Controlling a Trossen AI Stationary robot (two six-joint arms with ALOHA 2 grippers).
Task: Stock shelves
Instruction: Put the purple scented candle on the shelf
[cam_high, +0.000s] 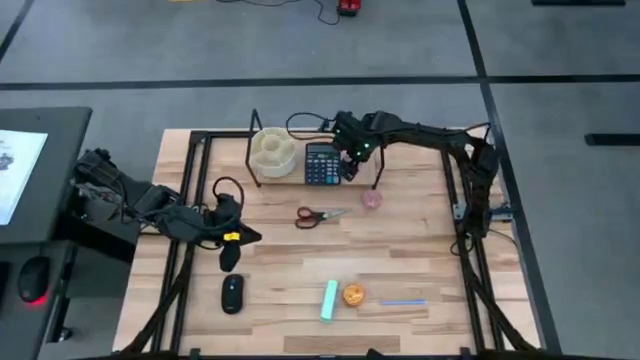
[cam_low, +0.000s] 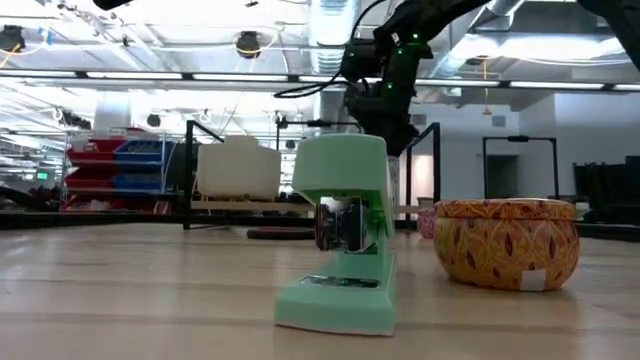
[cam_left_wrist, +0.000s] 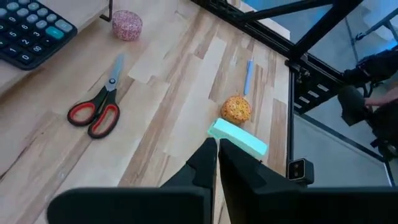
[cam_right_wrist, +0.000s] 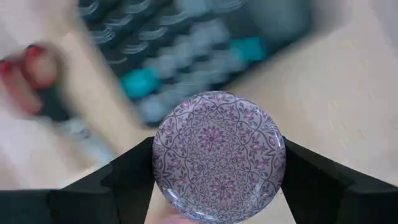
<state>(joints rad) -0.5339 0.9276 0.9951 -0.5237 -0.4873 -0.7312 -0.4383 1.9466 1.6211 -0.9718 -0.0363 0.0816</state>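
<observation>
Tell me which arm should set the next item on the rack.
Right. The right gripper already grips a round patterned tin and hangs over the rack beside the calculator. The left gripper sits shut and empty, well short of it.

Both arms matte black, jointed segments with black cables looped along them. Left claw carries a small yellow tag near its wrist; fingers flat, dark, angular blades. Right claw shows green indicator lights on the wrist housing; its fingers broad, black, wedge-shaped.
</observation>
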